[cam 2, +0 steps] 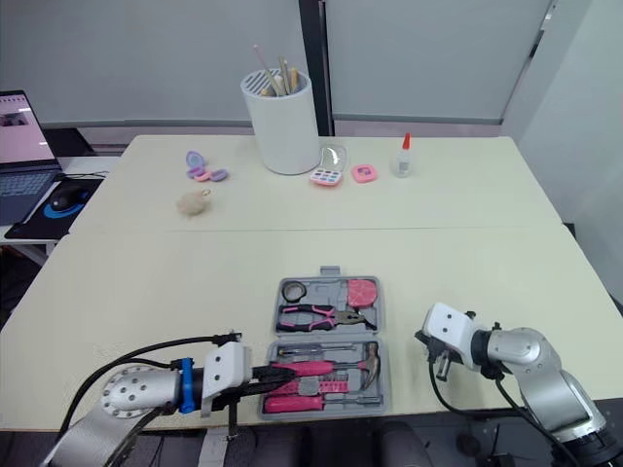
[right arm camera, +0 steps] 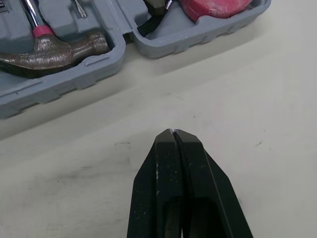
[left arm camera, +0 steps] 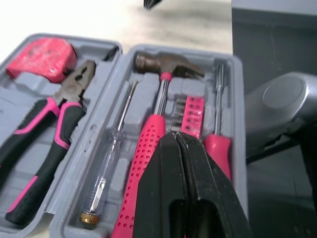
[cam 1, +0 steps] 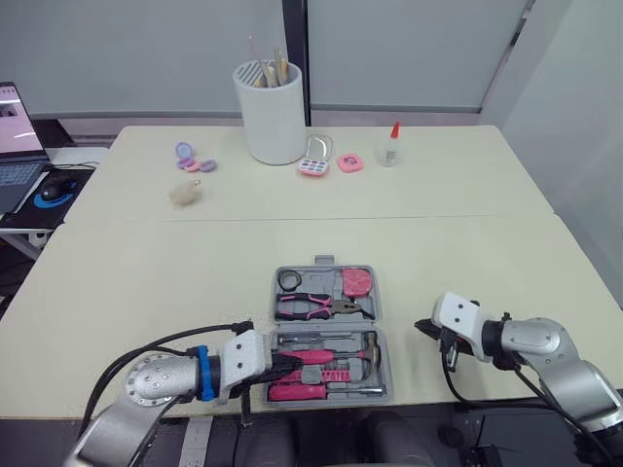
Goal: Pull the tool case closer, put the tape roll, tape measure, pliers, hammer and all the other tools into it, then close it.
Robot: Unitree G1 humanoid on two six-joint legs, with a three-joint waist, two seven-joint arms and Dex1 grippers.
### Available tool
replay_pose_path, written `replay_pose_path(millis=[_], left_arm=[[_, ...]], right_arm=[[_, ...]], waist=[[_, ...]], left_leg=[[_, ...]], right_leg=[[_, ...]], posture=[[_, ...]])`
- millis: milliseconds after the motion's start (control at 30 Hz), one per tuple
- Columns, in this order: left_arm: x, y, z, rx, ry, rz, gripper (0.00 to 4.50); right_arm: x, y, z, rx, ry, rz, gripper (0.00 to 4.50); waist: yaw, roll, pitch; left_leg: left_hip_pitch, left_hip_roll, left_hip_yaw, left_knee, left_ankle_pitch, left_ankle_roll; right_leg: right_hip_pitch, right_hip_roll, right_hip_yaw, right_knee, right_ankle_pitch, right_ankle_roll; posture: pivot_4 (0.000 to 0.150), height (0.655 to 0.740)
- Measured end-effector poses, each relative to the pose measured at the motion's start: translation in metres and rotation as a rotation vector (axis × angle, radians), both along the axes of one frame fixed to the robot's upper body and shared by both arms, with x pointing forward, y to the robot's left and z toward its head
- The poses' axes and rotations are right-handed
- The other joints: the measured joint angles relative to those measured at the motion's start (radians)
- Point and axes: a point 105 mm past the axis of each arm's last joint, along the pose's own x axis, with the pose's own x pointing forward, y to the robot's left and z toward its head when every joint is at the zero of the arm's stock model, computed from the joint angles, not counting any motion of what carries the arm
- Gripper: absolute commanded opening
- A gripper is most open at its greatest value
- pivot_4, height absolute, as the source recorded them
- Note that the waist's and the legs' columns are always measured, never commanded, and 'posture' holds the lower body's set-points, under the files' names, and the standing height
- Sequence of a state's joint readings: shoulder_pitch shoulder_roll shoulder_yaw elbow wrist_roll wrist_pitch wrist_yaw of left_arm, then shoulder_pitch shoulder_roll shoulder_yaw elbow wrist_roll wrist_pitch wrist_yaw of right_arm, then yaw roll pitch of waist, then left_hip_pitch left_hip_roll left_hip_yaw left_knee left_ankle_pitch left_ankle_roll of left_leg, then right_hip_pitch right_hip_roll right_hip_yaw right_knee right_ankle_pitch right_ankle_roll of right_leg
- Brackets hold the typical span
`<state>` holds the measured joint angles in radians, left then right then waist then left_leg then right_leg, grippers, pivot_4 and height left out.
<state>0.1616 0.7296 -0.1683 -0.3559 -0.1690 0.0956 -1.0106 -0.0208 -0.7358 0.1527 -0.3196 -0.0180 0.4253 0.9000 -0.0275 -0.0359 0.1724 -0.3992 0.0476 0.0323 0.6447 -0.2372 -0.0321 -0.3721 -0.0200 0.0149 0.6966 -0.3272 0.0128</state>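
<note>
The grey tool case [cam 1: 382, 313] lies open near the table's front edge. Its far half holds the tape roll [cam 1: 290, 280], the pink tape measure [cam 1: 357, 282] and the pink-handled pliers [cam 1: 316, 307]. The near half holds the hammer [left arm camera: 163, 64], screwdrivers [left arm camera: 111, 158] and a bit set [left arm camera: 190, 116]. My left gripper [cam 1: 282, 365] is shut, its tips over the hammer's pink handle at the case's near-left side. My right gripper [cam 1: 422, 329] is shut and empty, low over bare table just right of the case, pointing at it.
At the back stand a white bucket [cam 1: 272, 112] of sticks, a glue bottle [cam 1: 391, 144], small pink toys [cam 1: 313, 165], a purple toy [cam 1: 190, 156] and a fluffy ball [cam 1: 186, 193]. A laptop [cam 1: 15, 136] and mouse [cam 1: 58, 185] sit on a side desk to the left.
</note>
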Motion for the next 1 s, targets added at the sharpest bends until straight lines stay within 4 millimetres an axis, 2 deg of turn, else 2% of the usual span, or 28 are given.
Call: replay_pose_path(millis=[233,533,667,767,867,1000], left_arm=[[0.004,-0.008,-0.026,0.057,0.018,-0.052,0.01],[0.004,-0.013,-0.034,0.071,-0.012,-0.101,0.01],[0.005,-0.014,-0.034,0.077,-0.024,-0.113,0.01],[0.005,-0.015,-0.034,0.079,-0.023,-0.117,0.00],[0.005,-0.016,-0.034,0.085,-0.018,-0.121,0.00],[0.006,-0.017,-0.033,0.093,-0.010,-0.127,0.00]], right_arm=[[0.002,-0.002,0.001,-0.008,-0.001,-0.011,0.00],[0.007,-0.002,0.006,-0.011,-0.007,-0.022,0.00],[0.011,-0.002,0.009,0.038,0.070,-0.070,0.00],[0.020,-0.001,0.022,0.114,0.138,-0.126,0.56],[0.033,0.000,0.037,0.180,0.208,-0.175,1.33],[0.043,0.002,0.041,0.235,0.320,-0.242,2.49]], waist=[[0.000,0.000,0.000],[0.001,0.000,0.000],[0.000,0.001,0.000],[0.000,0.001,0.000],[0.000,0.001,0.000],[0.000,0.001,0.000]], left_leg=[[0.000,0.000,0.000,0.000,0.000,0.000],[0.000,0.000,0.000,0.000,0.000,0.000],[0.000,0.000,0.000,0.000,0.000,0.000],[0.000,0.000,0.000,0.000,0.000,0.000],[0.000,0.000,0.000,0.000,0.000,0.000],[0.000,0.000,0.000,0.000,0.000,0.000]], right_leg=[[0.000,0.000,0.000,0.000,0.000,0.000],[0.000,0.000,0.000,0.000,0.000,0.000],[0.000,-0.001,0.000,0.000,0.000,0.000],[0.001,-0.001,0.000,0.000,0.000,0.000],[0.000,-0.001,0.000,0.000,0.000,0.000],[0.000,-0.001,0.000,0.000,0.000,0.000]], posture=[[0.150,0.7366],[0.150,0.7366],[0.150,0.7366],[0.150,0.7366],[0.150,0.7366],[0.150,0.7366]])
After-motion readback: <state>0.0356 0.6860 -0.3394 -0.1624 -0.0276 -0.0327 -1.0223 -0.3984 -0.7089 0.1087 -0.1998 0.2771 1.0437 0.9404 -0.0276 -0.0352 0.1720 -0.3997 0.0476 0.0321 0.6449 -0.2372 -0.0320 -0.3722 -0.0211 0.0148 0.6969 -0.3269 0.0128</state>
